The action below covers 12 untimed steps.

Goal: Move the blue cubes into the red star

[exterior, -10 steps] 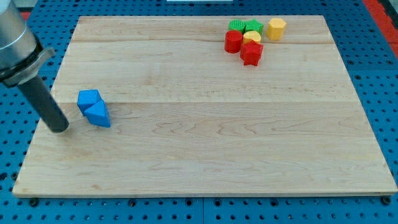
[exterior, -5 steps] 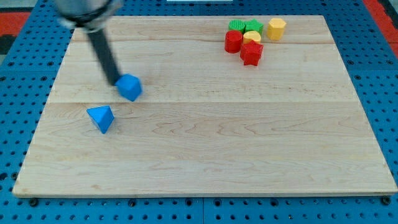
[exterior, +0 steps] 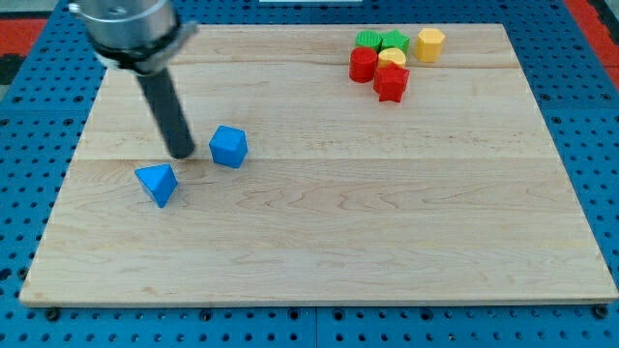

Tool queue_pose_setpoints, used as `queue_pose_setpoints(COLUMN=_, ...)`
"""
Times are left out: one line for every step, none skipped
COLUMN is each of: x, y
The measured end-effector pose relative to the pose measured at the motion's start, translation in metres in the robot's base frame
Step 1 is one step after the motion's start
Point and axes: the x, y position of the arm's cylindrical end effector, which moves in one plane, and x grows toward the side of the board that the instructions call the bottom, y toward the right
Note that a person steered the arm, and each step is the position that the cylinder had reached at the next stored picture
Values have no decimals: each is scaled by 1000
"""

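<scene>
My tip (exterior: 182, 153) is seen resting on the wooden board (exterior: 319, 242), with no claw or jaws fitted to the rod, so nothing is held apart, together or clamped. Taking my tip as the landmark, the blue cube (exterior: 229, 146) is found just to its right in the view, near but apart from it. The blue triangular block (exterior: 157, 183) lies just below and slightly left of my tip, also apart from it. The red star (exterior: 391, 83) is located far to the right of my tip and higher in the view, well apart from both blue blocks. Around the star a cluster is gathered: a red cylinder (exterior: 363, 64), a yellow block (exterior: 392, 58), two green blocks (exterior: 380, 41) and a yellow hexagonal block (exterior: 430, 43). The board is made of pale planks with visible grain, and it is laid on a blue perforated table (exterior: 590, 116). A red surface (exterior: 19, 34) is glimpsed at the view's top left corner.
</scene>
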Motion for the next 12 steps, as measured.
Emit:
queue_pose_setpoints(x=0, y=70)
queue_pose_setpoints(x=-26, y=112)
queue_pose_setpoints(x=-18, y=117)
queue_pose_setpoints(x=-11, y=112)
queue_pose_setpoints(x=-37, y=131)
queue_pose_setpoints(x=-86, y=192)
queue_pose_setpoints(x=-66, y=186)
queue_pose_setpoints(x=62, y=160)
queue_pose_setpoints(x=106, y=20)
queue_pose_setpoints(x=72, y=-53)
queue_pose_setpoints(x=42, y=-53)
queue_pose_setpoints(x=-3, y=-56)
